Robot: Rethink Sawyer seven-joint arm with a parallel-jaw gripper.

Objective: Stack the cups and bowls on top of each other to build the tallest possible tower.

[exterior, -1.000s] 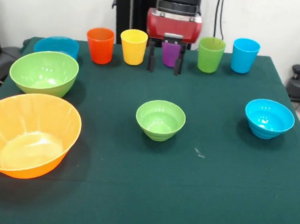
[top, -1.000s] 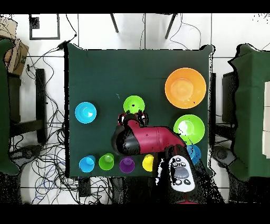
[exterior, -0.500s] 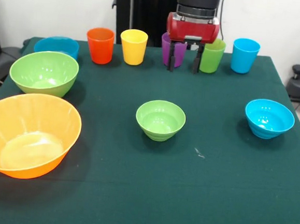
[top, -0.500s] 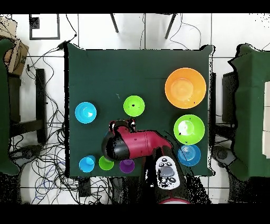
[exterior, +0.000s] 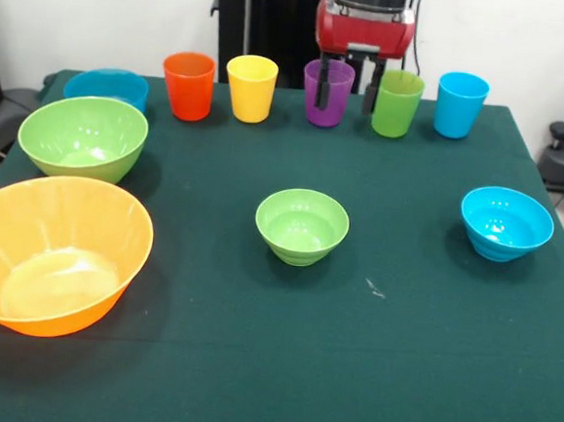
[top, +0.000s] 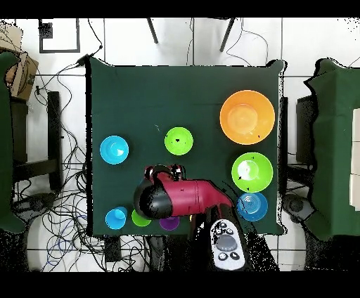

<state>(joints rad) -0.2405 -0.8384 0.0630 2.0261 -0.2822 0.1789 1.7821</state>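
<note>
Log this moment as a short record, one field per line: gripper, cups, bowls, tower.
gripper: open, hanging between the purple cup and green cup, holding nothing
cups: orange cup, yellow cup, purple, green, light blue cup upright in one row
bowls: large orange bowl, medium green bowl, medium blue bowl, small green bowl, small blue bowl, all separate
tower: not started

Table [exterior: 397, 357] covered in dark green matt cloth, faint lint speck. Bowls glossy smooth plastic with highlights: large orange bowl [exterior: 49, 251] slightly translucent, medium green bowl [exterior: 83, 137], small green bowl [exterior: 301, 225] and small blue bowl [exterior: 506, 223] ribbed near base. Cups smooth plastic, duller sheen: orange cup [exterior: 188, 85], yellow cup [exterior: 251, 87]. Arm shell [top: 190, 197] glossy red plastic.
</note>
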